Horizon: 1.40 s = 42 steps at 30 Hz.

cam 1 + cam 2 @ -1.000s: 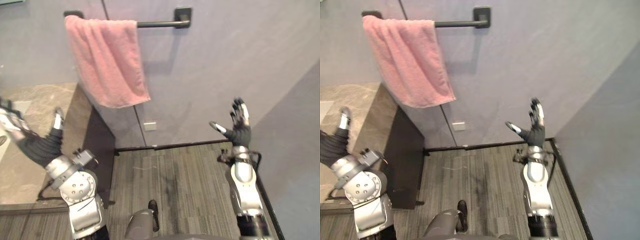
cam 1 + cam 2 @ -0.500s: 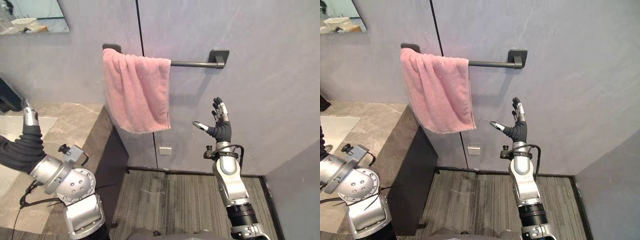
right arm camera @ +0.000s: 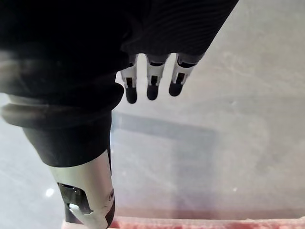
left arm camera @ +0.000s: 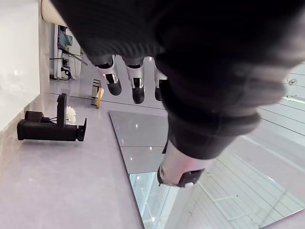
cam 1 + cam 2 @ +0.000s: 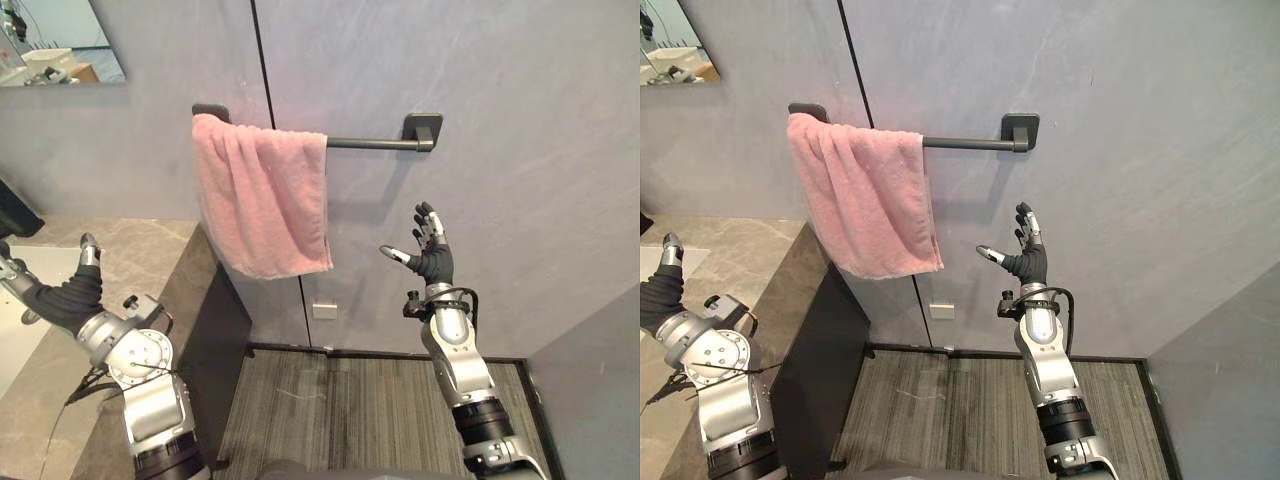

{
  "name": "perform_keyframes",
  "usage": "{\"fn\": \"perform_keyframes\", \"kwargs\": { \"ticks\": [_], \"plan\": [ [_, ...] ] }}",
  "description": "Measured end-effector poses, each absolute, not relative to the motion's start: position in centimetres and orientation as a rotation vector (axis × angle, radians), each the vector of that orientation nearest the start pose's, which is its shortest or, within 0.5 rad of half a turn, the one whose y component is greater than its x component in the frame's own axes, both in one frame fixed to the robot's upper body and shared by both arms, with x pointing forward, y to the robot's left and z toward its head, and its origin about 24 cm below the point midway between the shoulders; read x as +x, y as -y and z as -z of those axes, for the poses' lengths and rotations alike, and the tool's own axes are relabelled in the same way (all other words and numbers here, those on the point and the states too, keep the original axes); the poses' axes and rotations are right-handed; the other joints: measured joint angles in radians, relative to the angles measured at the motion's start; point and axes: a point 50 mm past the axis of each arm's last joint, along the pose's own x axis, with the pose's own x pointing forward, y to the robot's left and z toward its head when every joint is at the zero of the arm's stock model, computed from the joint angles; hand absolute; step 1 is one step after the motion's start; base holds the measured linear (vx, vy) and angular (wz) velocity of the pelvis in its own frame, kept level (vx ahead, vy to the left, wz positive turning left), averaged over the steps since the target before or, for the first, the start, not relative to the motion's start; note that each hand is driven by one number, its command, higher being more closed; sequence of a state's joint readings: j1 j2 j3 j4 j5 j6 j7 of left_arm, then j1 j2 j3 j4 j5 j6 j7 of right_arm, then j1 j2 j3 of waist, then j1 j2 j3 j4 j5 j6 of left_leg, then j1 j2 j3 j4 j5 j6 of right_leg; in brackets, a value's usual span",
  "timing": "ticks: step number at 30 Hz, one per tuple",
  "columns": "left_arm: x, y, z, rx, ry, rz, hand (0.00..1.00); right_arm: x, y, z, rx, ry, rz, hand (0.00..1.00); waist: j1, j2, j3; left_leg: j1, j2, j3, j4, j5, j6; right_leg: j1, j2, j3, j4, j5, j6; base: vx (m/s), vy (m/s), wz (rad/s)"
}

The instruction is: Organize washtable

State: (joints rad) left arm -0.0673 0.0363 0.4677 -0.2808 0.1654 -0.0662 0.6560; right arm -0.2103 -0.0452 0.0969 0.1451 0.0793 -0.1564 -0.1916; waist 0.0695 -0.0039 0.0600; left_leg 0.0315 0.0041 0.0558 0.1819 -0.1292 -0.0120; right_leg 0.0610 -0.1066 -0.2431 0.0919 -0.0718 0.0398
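Observation:
A pink towel (image 5: 262, 205) hangs folded over the left half of a dark wall rail (image 5: 365, 143); its right edge shows in the right wrist view. My right hand (image 5: 431, 263) is raised before the grey wall, to the right of the towel and apart from it, open with its fingers (image 3: 151, 82) spread and holding nothing. My left hand (image 5: 58, 297) hovers over the marble washtable (image 5: 140, 250) at the far left. Its fingers (image 4: 125, 78) are straight and hold nothing.
A white basin (image 5: 18, 320) is set in the washtable by my left hand. A mirror (image 5: 55, 45) hangs above it. A black holder (image 4: 47, 130) sits on the wall near the mirror. The dark cabinet side (image 5: 228, 335) drops to a striped floor (image 5: 350, 400). A wall socket (image 5: 323, 311) sits below the towel.
The whole picture has swung up from the floor to the wall, so the camera moved. My left arm has come in lower over the washtable. The right hand stays raised and open.

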Motion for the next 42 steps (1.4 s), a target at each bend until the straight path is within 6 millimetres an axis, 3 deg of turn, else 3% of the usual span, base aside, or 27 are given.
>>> {"fn": "perform_keyframes", "kwargs": {
  "ticks": [4,8,12,17,20,28,33,37,42],
  "plan": [
    [22.4,-29.2,-12.0,0.079,0.374,-1.046,0.0,30.1,12.0,-8.0,0.033,0.198,0.008,0.0,0.0,0.006,-0.022,0.023,-0.008,0.018,-0.111,0.022,0.014,-0.027,0.002,0.02,-0.033,0.037,0.013,-0.05,0.077,-0.13],
    [26.1,-29.4,-11.9,0.043,0.319,-0.868,0.0,31.4,10.0,-10.0,0.012,0.253,-0.07,0.0,0.002,0.009,-0.024,-0.037,-0.019,0.023,-0.115,0.046,0.017,-0.078,-0.006,0.026,-0.061,0.07,0.024,-0.06,0.064,-0.02],
    [30.3,-26.9,-13.6,-0.053,0.344,-0.634,0.0,32.6,9.2,-12.0,-0.002,0.303,-0.102,0.0,-0.001,0.018,-0.013,-0.101,-0.026,0.023,-0.115,0.079,-0.005,-0.139,-0.013,0.022,-0.062,0.091,0.016,-0.05,0.014,0.04],
    [33.6,-24.7,-18.6,-0.159,0.476,-0.471,0.0,33.7,9.0,-15.0,-0.02,0.394,-0.109,0.0,-0.011,0.037,0.068,-0.176,-0.019,0.025,-0.121,0.133,-0.04,-0.231,-0.011,0.029,-0.037,0.109,-0.006,-0.1,-0.042,-0.04],
    [34.0,-24.6,-20.4,-0.209,0.526,-0.408,0.0,33.8,8.5,-15.9,-0.023,0.423,-0.121,0.0,-0.025,0.043,0.098,-0.197,-0.001,0.033,-0.152,0.151,-0.039,-0.284,0.008,0.045,-0.022,0.119,-0.02,-0.11,-0.082,-0.19],
    [34.7,-23.9,-23.1,-0.255,0.591,-0.367,0.0,33.1,7.7,-17.1,0.02,0.472,-0.141,0.0,-0.022,0.051,0.151,-0.233,0.028,0.075,-0.167,0.162,-0.054,-0.374,0.034,0.082,0.037,0.117,-0.04,-0.06,-0.056,-0.16],
    [34.8,-24.2,-24.1,-0.184,0.609,-0.449,0.0,32.5,6.2,-17.4,0.041,0.492,-0.191,0.0,-0.019,0.051,0.166,-0.24,0.031,0.087,-0.166,0.162,-0.055,-0.4,0.034,0.095,0.068,0.112,-0.046,-0.05,-0.02,-0.07],
    [34.3,-25.7,-25.4,-0.199,0.652,-0.565,0.0,32.0,5.6,-18.2,0.08,0.531,-0.202,0.0,-0.027,0.053,0.203,-0.233,0.03,0.096,-0.163,0.163,-0.055,-0.404,0.032,0.096,0.092,0.106,-0.049,-0.02,-0.004,-0.01],
    [33.1,-27.2,-26.1,-0.222,0.707,-0.672,0.0,31.8,5.5,-17.8,0.094,0.521,-0.203,0.0,-0.026,0.054,0.204,-0.232,0.032,0.094,-0.166,0.168,-0.047,-0.407,0.033,0.091,0.099,0.099,-0.054,0.0,0.0,0.0]
  ]
}}
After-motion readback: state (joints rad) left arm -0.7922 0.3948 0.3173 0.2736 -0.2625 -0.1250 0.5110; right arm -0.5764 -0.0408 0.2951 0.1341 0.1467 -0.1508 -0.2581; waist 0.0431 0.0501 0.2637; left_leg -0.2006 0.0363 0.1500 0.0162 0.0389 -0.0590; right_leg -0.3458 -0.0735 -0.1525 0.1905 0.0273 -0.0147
